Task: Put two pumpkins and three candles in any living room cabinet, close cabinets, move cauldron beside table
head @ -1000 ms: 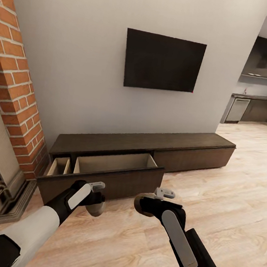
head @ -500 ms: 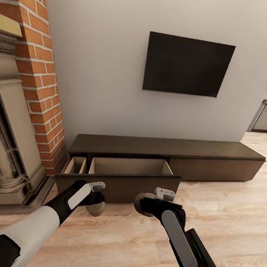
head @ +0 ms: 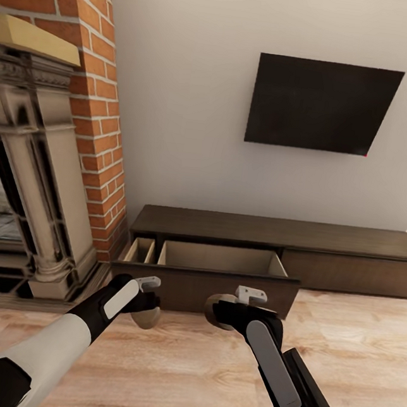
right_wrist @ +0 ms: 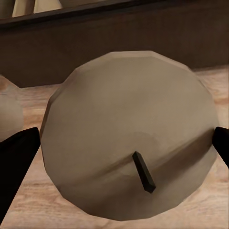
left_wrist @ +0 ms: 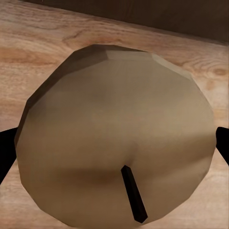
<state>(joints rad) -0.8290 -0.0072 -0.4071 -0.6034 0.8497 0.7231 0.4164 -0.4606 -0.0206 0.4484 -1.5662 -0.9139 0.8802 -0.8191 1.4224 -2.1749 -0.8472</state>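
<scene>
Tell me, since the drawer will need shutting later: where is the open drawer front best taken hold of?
The drawer front has no handle, so grip its top edge, which stands clear above the pale interior, coming from above. More likely, simply push its flat face from the room side. Both claws hold candles now: left claw, right claw.

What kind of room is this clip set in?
Most likely a living room: a wall-mounted TV hangs above a long low dark wood cabinet with a drawer pulled open, beside a brick fireplace, on a light wood floor.
</scene>
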